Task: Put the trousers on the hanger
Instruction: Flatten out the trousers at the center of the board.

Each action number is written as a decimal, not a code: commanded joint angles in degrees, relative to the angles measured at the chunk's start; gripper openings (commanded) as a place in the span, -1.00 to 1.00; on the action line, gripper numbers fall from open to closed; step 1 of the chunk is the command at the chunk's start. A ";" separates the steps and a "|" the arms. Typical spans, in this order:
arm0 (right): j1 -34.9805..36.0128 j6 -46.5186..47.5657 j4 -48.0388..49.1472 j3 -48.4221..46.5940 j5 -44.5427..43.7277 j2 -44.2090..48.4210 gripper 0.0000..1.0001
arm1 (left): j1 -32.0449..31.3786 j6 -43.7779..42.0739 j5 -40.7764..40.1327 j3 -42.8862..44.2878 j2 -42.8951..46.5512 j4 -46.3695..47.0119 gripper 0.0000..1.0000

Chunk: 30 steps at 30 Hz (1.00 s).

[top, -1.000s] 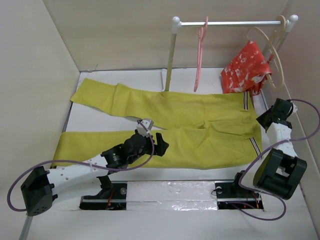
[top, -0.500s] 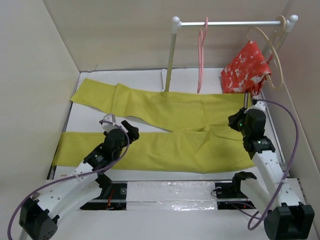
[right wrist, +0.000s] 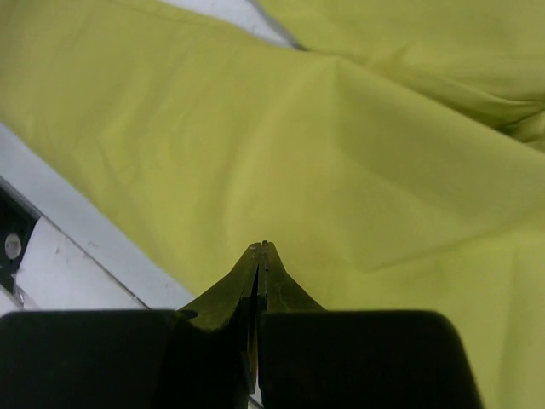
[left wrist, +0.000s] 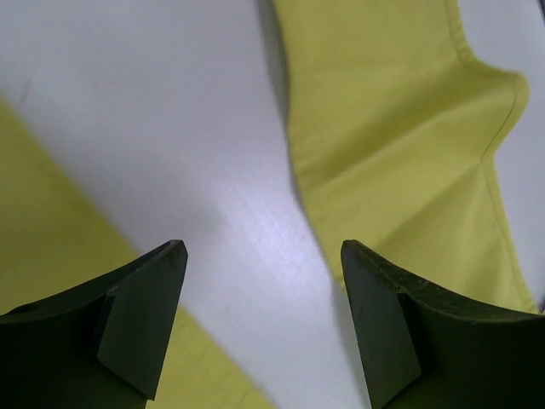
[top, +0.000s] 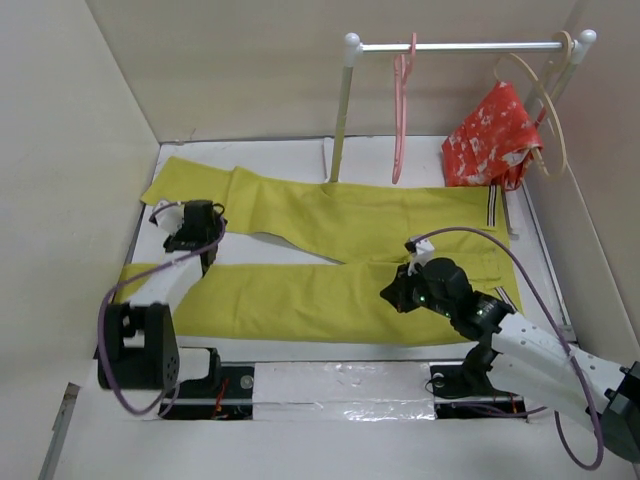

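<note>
The mustard-yellow trousers (top: 380, 225) lie flat on the white table, legs pointing left, striped waistband at the right. The pink hanger (top: 400, 110) hangs on the rail behind them, empty. My left gripper (top: 188, 238) is open over the bare strip between the two legs at the left. In the left wrist view, the left gripper (left wrist: 260, 256) has white table between its fingertips and yellow cloth (left wrist: 400, 128) on either side. My right gripper (top: 392, 295) is shut and empty above the near leg by the crotch. In the right wrist view, the right gripper (right wrist: 260, 247) is over the cloth (right wrist: 341, 128).
A white rail (top: 460, 46) on a post (top: 340, 120) stands at the back. A larger beige hanger (top: 545, 110) with a red white-patterned garment (top: 492, 135) hangs at its right end. Beige walls close in left, back and right. A foil strip (top: 340, 385) runs along the near edge.
My left gripper has swung left and back, from the near leg to the gap between the legs. My right gripper has moved from the waistband left and nearer, over the near leg.
</note>
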<state>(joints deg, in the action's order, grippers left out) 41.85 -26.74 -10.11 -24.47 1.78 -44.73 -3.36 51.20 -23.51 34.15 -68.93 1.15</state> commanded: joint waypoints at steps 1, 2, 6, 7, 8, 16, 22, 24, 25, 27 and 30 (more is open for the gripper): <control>3.85 0.90 2.38 -0.58 -4.33 0.08 -1.00 | 1.07 1.98 -1.37 12.81 -9.71 1.24 0.43; 5.16 0.99 1.85 -0.67 -4.59 0.52 -0.98 | 1.07 1.71 -2.58 15.65 -12.43 -1.12 0.43; 6.84 1.87 -3.41 -1.90 -6.87 4.47 -0.86 | 4.48 -2.50 -0.67 27.09 -27.62 -7.03 0.44; 6.85 2.22 -4.21 -2.33 -7.14 5.78 -0.83 | 5.11 -3.47 -0.31 31.37 -30.01 -8.34 0.44; 6.85 2.39 -4.91 -2.51 -7.93 8.14 -0.80 | 5.81 -3.39 0.12 33.76 -32.39 -12.27 0.42; 6.85 4.24 -5.89 -3.92 -7.93 10.90 -0.42 | 8.72 -4.09 2.41 37.48 -40.67 -12.84 0.33; 6.32 4.77 -4.57 -4.80 -7.06 3.87 -0.39 | 9.86 -4.88 4.79 41.78 -44.72 -13.80 -0.77; 6.32 4.86 -4.31 -4.89 -6.62 2.99 -0.38 | 11.43 -4.88 4.52 41.35 -43.93 -14.33 -1.00; 6.32 4.94 -3.70 -4.80 -6.62 2.55 -0.37 | 11.44 -4.79 4.09 39.78 -43.23 -14.42 -1.00; 6.32 4.95 -2.12 -4.62 -6.35 2.19 -0.36 | 12.84 -4.79 1.72 37.32 -40.08 -14.60 -1.00; 6.32 4.59 0.95 -4.01 -5.74 1.93 -0.35 | 12.85 -5.06 -1.18 32.57 -35.69 -13.19 -1.00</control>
<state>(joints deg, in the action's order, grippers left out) 48.10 -22.83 -14.96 -26.55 -4.67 -42.78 8.43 46.76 -20.62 70.41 -110.32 -9.26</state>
